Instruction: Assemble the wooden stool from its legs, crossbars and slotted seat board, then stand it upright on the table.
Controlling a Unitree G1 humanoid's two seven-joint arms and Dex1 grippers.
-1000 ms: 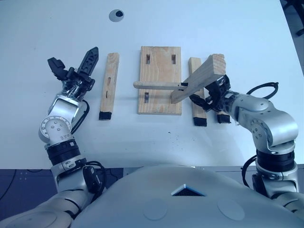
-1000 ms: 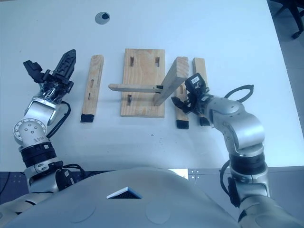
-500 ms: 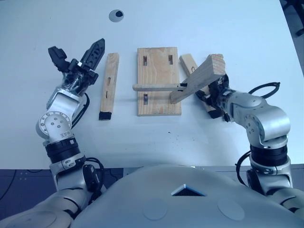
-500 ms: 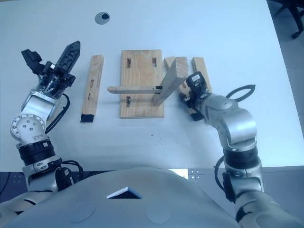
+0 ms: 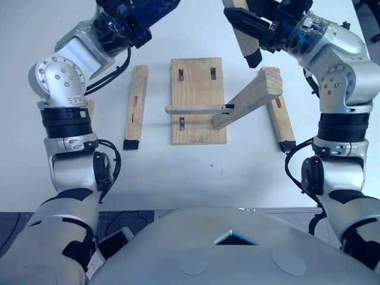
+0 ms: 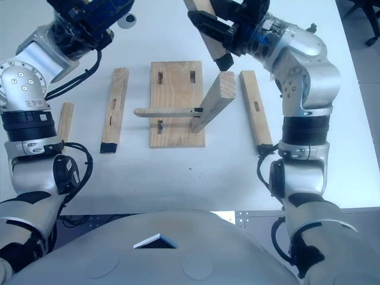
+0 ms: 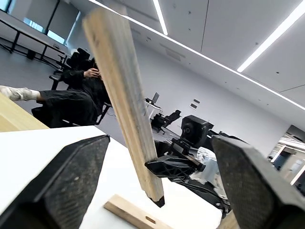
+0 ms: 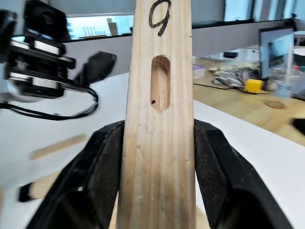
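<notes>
Beyond the seat board point(image 5: 199, 101), the right gripper's point(image 5: 256, 31) jaws clamped a leg point(image 8: 159, 157) tip-down, facing the left gripper's point(image 7: 157, 181) open jaws.

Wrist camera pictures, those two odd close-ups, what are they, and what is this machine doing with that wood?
It is a humanoid robot with two arms, each ending in a two-fingered hand. The two overhead pictures come from cameras in its head, looking down at a table. The close-ups come from cameras on its wrists, looking past the fingers. On the table lies a slotted seat board, with one leg standing on it at a slant and a crossbar sticking out of that leg. Two more legs lie flat, one left of the board, one right, plus a short stick far left. The right hand grips a fourth leg above the table; the left hand is open and empty.
</notes>
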